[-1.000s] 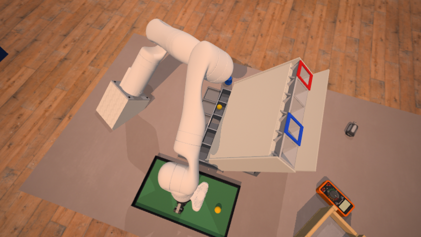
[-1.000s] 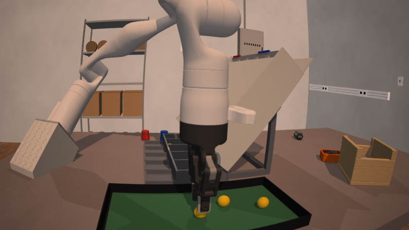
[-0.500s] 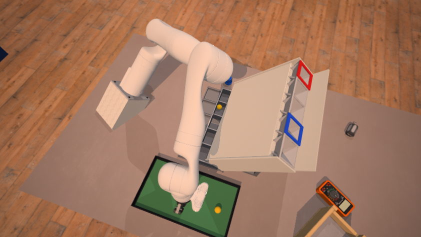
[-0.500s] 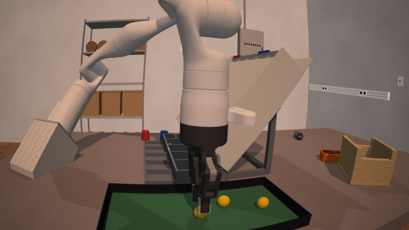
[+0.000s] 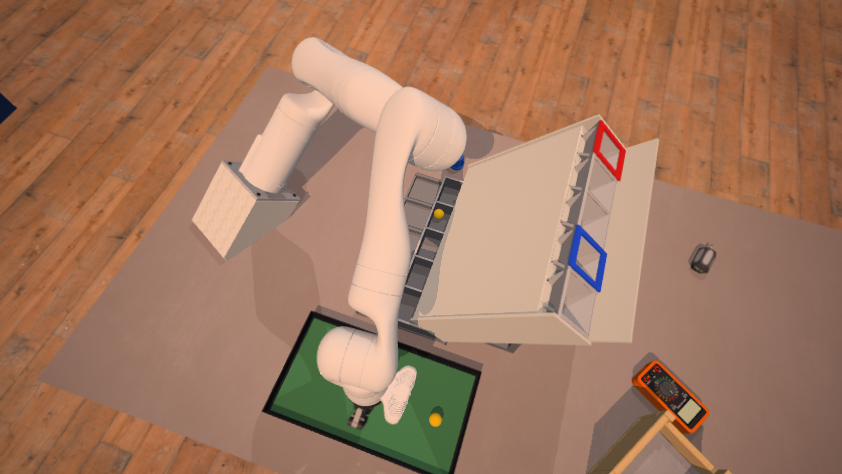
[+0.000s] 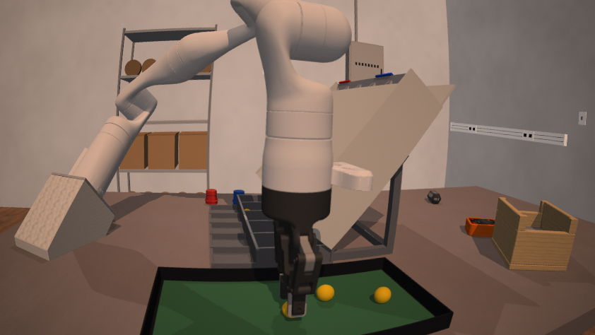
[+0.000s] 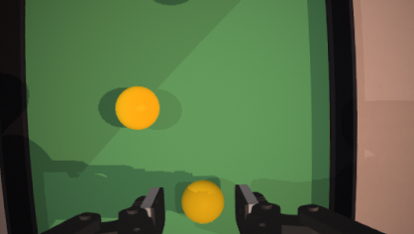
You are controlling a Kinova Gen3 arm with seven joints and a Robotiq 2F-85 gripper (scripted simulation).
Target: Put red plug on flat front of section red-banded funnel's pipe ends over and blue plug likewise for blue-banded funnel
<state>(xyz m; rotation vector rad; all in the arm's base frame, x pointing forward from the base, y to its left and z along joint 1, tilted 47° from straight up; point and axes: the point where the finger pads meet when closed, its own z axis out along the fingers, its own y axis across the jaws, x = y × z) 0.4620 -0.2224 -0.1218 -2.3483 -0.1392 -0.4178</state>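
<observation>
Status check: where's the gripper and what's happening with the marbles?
Gripper open, low in the green tray, fingers either side of a yellow marble, not touching it. Second yellow marble lies ahead, apart. Nothing blocking the grasp.

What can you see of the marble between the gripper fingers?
The marble is a smooth, glossy yellow-orange ball lying on the green floor of the black-rimmed tray. It sits centred between the gripper fingers, with a visible gap on each side, so nothing grips it yet. In the exterior view the gripper hides most of it.
</observation>
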